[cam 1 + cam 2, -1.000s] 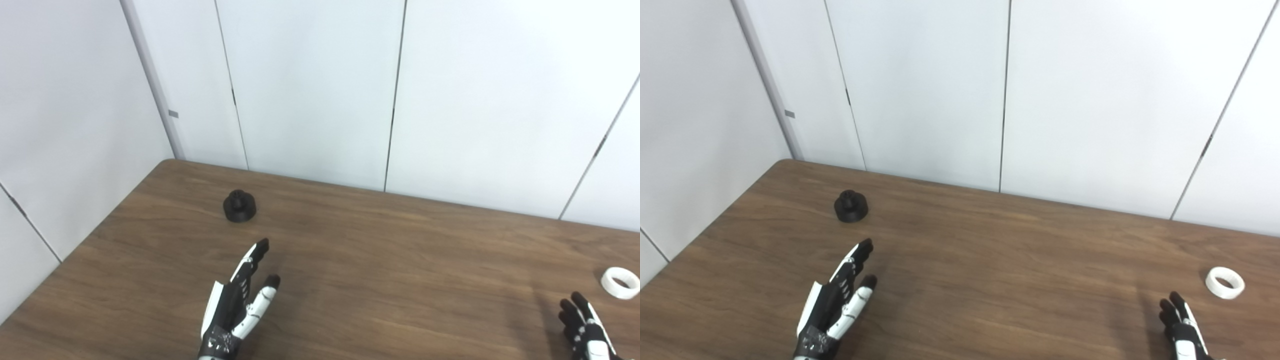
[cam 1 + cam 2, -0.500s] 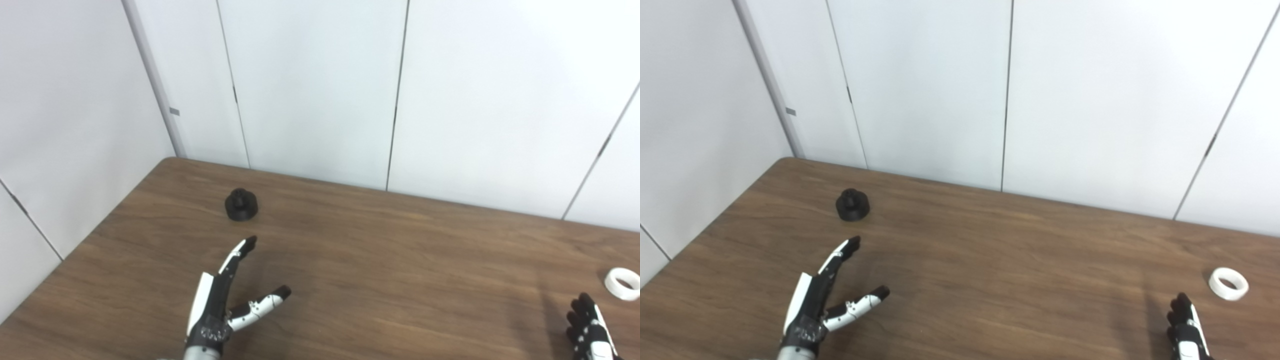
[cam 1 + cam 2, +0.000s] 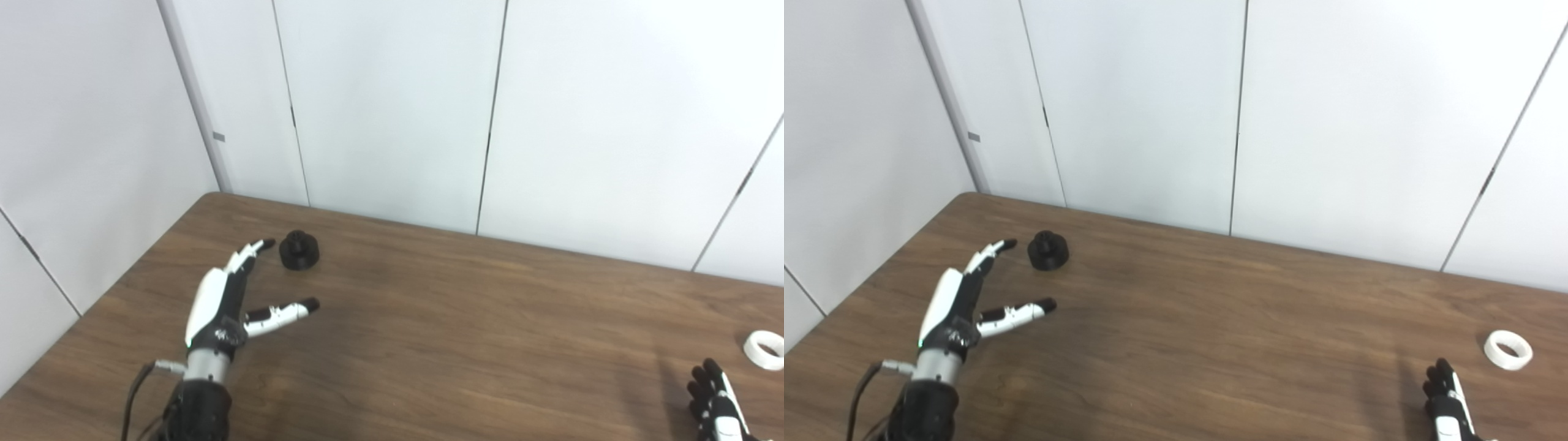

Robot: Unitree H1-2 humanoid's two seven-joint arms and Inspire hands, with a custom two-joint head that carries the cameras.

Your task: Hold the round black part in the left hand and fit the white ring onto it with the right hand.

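The round black part [image 3: 299, 250] stands on the brown table [image 3: 465, 318] near its far left corner, knob up. My left hand [image 3: 228, 298] is open just left of and nearer than the part, fingers stretched toward it and thumb spread to the right, touching nothing. The white ring [image 3: 765, 350] lies flat at the table's right side. Only the fingers of my right hand [image 3: 713, 410] show at the bottom right, extended and empty, a short way nearer than the ring.
White wall panels [image 3: 392, 110] rise directly behind the table's far edge and along its left edge. A cable [image 3: 131, 392] runs from my left wrist.
My left hand has reached forward and to the left, coming level with the black part, thumb spread wide. The right hand has barely moved. The camera has shifted slightly.
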